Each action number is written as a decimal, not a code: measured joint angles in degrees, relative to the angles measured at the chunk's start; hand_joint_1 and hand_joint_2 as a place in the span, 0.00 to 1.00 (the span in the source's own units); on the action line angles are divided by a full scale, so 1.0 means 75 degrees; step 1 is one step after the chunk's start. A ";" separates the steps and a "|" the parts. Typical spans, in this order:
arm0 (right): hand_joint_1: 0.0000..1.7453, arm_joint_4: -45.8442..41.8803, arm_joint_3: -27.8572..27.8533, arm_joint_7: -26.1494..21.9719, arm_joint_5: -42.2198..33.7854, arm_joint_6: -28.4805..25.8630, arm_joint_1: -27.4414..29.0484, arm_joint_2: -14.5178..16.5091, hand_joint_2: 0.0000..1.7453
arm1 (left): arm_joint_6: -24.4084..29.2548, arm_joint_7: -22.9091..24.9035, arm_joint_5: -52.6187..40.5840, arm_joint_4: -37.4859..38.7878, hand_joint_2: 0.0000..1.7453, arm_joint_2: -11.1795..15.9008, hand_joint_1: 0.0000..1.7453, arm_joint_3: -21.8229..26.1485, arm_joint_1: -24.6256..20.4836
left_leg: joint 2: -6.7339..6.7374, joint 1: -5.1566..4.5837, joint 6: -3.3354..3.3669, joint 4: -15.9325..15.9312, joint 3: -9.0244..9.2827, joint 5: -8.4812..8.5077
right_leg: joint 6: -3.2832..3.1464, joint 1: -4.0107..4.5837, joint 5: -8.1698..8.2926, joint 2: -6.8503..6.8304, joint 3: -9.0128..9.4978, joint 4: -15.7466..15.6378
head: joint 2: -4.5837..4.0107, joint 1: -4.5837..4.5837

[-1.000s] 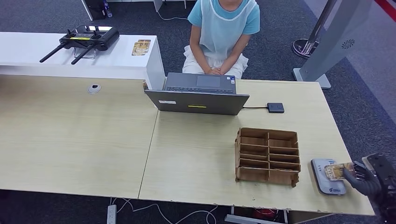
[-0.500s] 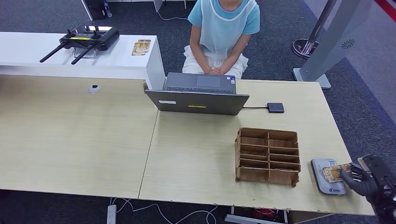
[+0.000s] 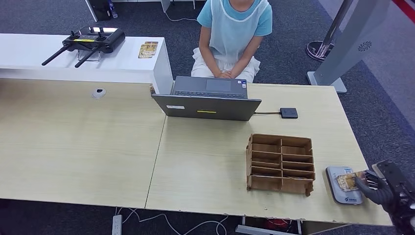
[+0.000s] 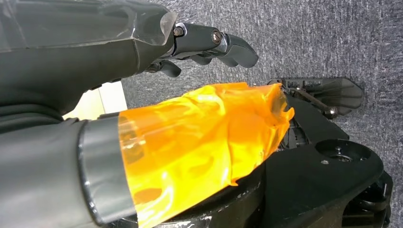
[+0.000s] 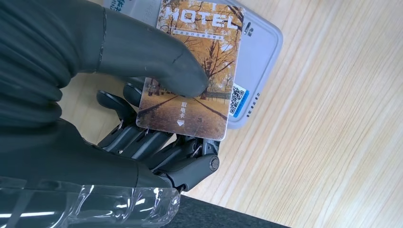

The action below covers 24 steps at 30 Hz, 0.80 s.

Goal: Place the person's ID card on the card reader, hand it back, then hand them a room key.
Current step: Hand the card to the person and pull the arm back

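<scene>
Autumn-gold and printed with the word HOTEL, a card (image 5: 192,66) is pinched in the robot's right hand (image 3: 379,185), thumb (image 5: 157,59) pressed on its face and darker fingers (image 5: 157,147) curled beneath it, at the near right corner of a pale wooden table (image 3: 83,142). The card is held over the grey card reader (image 3: 344,185), which lies flat on the table just right of a brown cardboard organiser (image 3: 280,163) divided into small compartments; whether the card touches the reader cannot be told. Farther back, a grey laptop (image 3: 208,99) stands open toward a seated person (image 3: 231,36) in a light blue top, whose hands rest clasped in the lap. A small black box (image 3: 288,113) lies to the right of the laptop, joined to it by a cable. At far left, a white counter (image 3: 73,61) carries a black controller (image 3: 90,41) with antennas and a few cards (image 3: 148,49). The robot's left hand (image 4: 142,71) hangs over grey carpet, its thumb wrapped in orange film (image 4: 199,137) and its dark fingers (image 4: 216,45) loosely curled with nothing in them.
</scene>
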 joint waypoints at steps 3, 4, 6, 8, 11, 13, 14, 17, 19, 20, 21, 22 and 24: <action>1.00 -0.0001 0.0025 0.0042 -0.0009 0.0004 -0.0017 -0.0036 1.00 | 0.0001 0.0034 0.0001 0.0000 0.00 0.0000 0.00 -0.0017 0.0000 | 0.0000 0.0000 0.0000 0.0000 -0.0001 0.0000 | 0.0000 0.0000 0.0000 0.0000 0.0000 0.0000 | 0.0001 0.0000; 1.00 -0.0006 0.0036 0.0057 -0.0009 0.0005 -0.0033 -0.0055 1.00 | 0.0002 0.0045 0.0000 0.0000 0.00 0.0000 0.00 -0.0026 0.0000 | 0.0000 0.0000 0.0000 0.0000 -0.0001 0.0000 | 0.0000 0.0000 0.0000 0.0000 0.0000 0.0000 | 0.0001 0.0000; 1.00 -0.0036 0.0061 0.0070 -0.0009 0.0007 -0.0080 -0.0105 1.00 | 0.0007 0.0054 -0.0001 0.0000 0.00 0.0000 0.00 -0.0038 0.0000 | 0.0000 0.0000 0.0000 0.0000 -0.0001 0.0000 | 0.0000 0.0000 0.0000 0.0000 0.0000 0.0000 | 0.0000 0.0000; 1.00 -0.0098 0.0078 0.0101 -0.0013 0.0013 -0.0159 -0.0168 1.00 | 0.0009 0.0054 0.0001 0.0000 0.00 0.0000 0.00 -0.0042 0.0000 | 0.0001 -0.0001 0.0000 0.0000 -0.0001 0.0000 | 0.0000 -0.0001 0.0000 0.0001 0.0000 0.0000 | -0.0001 0.0000; 1.00 -0.0237 0.0090 0.0192 -0.0083 0.0037 -0.0326 -0.0278 1.00 | 0.0015 0.0054 0.0012 0.0000 0.00 0.0000 0.00 -0.0044 0.0000 | 0.0001 -0.0002 0.0001 0.0000 -0.0001 0.0001 | 0.0000 -0.0002 0.0001 0.0001 0.0000 0.0000 | 0.0000 0.0000; 1.00 -0.0361 0.0100 0.0274 -0.0135 0.0052 -0.0452 -0.0362 1.00 | 0.0020 0.0054 0.0032 0.0000 0.00 -0.0001 0.00 -0.0044 0.0000 | 0.0001 -0.0002 0.0002 0.0000 -0.0001 0.0002 | 0.0000 -0.0002 0.0001 0.0000 0.0000 0.0001 | 0.0001 -0.0001; 1.00 -0.0423 0.0109 0.0322 -0.0147 0.0066 -0.0525 -0.0407 1.00 | 0.0020 0.0054 0.0047 0.0000 0.00 -0.0003 0.00 -0.0044 0.0000 | 0.0001 -0.0002 0.0002 0.0000 -0.0001 0.0002 | 0.0000 -0.0002 0.0002 0.0001 0.0000 0.0001 | 0.0001 0.0000; 1.00 -0.0599 0.0179 0.0477 -0.0179 0.0111 -0.0793 -0.0558 1.00 | 0.0020 0.0052 0.0103 0.0000 0.00 -0.0009 0.00 -0.0044 0.0000 | 0.0002 -0.0002 0.0003 0.0000 0.0000 0.0002 | 0.0000 -0.0002 0.0002 0.0001 0.0000 0.0001 | -0.0001 0.0001; 1.00 -0.0683 0.0264 0.0556 -0.0222 0.0130 -0.1001 -0.0654 1.00 | 0.0018 0.0047 0.0130 0.0000 0.00 -0.0011 0.00 -0.0044 0.0000 | 0.0002 -0.0002 0.0002 0.0000 -0.0001 0.0003 | 0.0000 -0.0002 0.0002 0.0001 0.0000 0.0001 | 0.0001 0.0000; 1.00 -0.0716 0.0318 0.0590 -0.0241 0.0138 -0.1122 -0.0700 1.00 | 0.0017 0.0041 0.0137 0.0000 0.00 -0.0012 0.00 -0.0044 0.0000 | 0.0002 -0.0002 0.0002 0.0000 -0.0001 0.0003 | 0.0000 -0.0002 0.0002 0.0001 0.0000 0.0002 | 0.0001 -0.0001; 1.00 -0.0746 0.0382 0.0624 -0.0251 0.0142 -0.1257 -0.0748 1.00 | 0.0017 0.0032 0.0139 0.0000 0.00 -0.0012 0.00 -0.0045 0.0000 | 0.0003 -0.0002 0.0002 0.0000 -0.0002 0.0003 | 0.0000 -0.0002 0.0002 0.0002 0.0000 0.0002 | 0.0001 -0.0001; 1.00 -0.0772 0.0459 0.0663 -0.0256 0.0142 -0.1415 -0.0792 1.00 | 0.0017 0.0019 0.0140 0.0000 0.00 -0.0012 0.00 -0.0046 0.0000 | 0.0004 -0.0003 0.0002 0.0000 -0.0001 0.0003 | 0.0000 -0.0003 0.0003 0.0003 0.0000 0.0002 | 0.0001 -0.0001; 1.00 -0.0812 0.0645 0.0751 -0.0259 0.0136 -0.1774 -0.0862 1.00 | 0.0017 -0.0005 0.0146 0.0000 0.00 -0.0012 0.00 -0.0049 -0.0003 | 0.0008 -0.0003 0.0001 0.0000 0.0000 0.0004 | 0.0000 -0.0003 0.0003 0.0007 -0.0001 0.0003 | 0.0001 -0.0001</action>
